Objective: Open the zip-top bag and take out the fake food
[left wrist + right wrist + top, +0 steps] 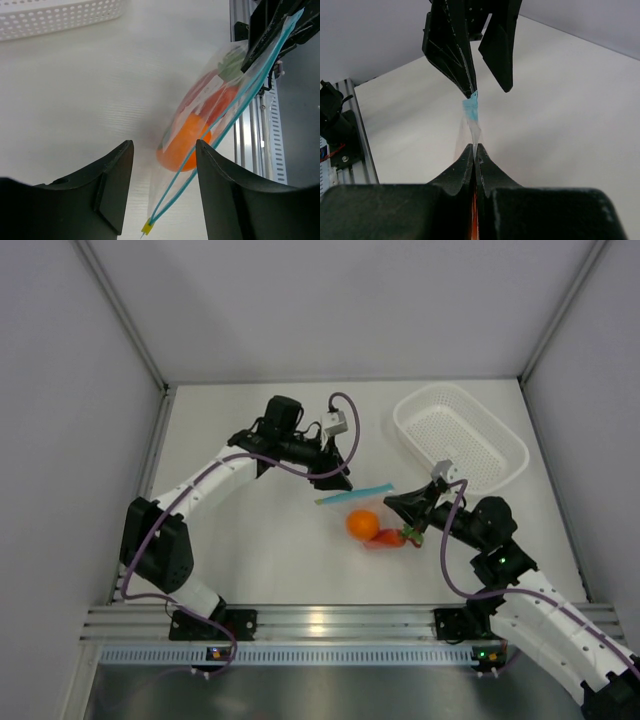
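Note:
The zip-top bag [358,502] is a clear pouch held up above the table centre, its light blue zip strip [355,493] on top. Inside it show the round orange [362,525] and a red chili pepper [385,538]; the carrot is not clearly told apart. My right gripper [392,502] is shut on the bag's right end; in the right wrist view [475,147] clear plastic is pinched between the fingers. My left gripper [338,478] is open at the strip's left end. In the left wrist view [164,145] the strip [215,135] with a yellow slider [146,228] runs between the fingers, untouched.
A white perforated basket [408,430] stands at the back right, also in the left wrist view [50,17]. An aluminium rail [320,625] runs along the table's near edge. Grey walls close in the left, right and back.

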Controlling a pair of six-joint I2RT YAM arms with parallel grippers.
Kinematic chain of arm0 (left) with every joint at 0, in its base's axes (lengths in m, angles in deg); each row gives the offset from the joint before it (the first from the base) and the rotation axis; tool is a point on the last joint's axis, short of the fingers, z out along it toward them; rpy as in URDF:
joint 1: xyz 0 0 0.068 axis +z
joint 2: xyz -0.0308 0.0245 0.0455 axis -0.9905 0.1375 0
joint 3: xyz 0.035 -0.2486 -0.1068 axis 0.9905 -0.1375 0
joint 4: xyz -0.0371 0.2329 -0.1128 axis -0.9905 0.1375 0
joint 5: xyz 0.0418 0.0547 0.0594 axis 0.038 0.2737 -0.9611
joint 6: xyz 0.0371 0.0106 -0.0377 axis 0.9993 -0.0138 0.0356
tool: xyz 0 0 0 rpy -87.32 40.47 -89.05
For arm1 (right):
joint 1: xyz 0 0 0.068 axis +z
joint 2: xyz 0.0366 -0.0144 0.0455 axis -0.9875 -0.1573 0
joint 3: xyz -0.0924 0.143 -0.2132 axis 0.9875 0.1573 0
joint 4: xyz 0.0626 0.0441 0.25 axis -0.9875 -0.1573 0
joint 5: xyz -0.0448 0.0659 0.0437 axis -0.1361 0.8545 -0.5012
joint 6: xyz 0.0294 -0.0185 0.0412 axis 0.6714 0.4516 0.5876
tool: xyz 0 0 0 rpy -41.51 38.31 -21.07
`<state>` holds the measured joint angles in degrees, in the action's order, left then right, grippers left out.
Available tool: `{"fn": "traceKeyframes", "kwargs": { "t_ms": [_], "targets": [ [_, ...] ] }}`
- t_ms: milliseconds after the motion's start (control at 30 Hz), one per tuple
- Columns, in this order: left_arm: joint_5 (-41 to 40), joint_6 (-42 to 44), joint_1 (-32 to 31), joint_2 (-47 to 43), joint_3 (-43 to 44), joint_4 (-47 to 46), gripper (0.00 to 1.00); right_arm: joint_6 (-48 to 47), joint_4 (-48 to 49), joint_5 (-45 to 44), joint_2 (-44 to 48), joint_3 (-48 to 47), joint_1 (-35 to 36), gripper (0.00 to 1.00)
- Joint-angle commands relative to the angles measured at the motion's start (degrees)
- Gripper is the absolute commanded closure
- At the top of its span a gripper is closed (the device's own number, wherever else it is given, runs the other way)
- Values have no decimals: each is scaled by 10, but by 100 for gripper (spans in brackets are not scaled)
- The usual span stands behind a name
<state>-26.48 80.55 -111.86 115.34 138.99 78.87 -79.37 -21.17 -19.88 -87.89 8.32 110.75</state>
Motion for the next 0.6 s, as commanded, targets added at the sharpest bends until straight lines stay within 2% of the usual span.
{"fn": "traceKeyframes", "kwargs": {
  "t_ms": [0,167,567],
  "targets": [
    [24,17,-15,-23,15,-8,43,-17,38,17,2,-3,-7,100],
    [61,28,-18,-32,2,-7,43,-16,35,4,1,-3,-8,100],
    [1,24,-35,-29,-3,-8,44,-13,42,15,13,2,-7,100]
  ]
}}
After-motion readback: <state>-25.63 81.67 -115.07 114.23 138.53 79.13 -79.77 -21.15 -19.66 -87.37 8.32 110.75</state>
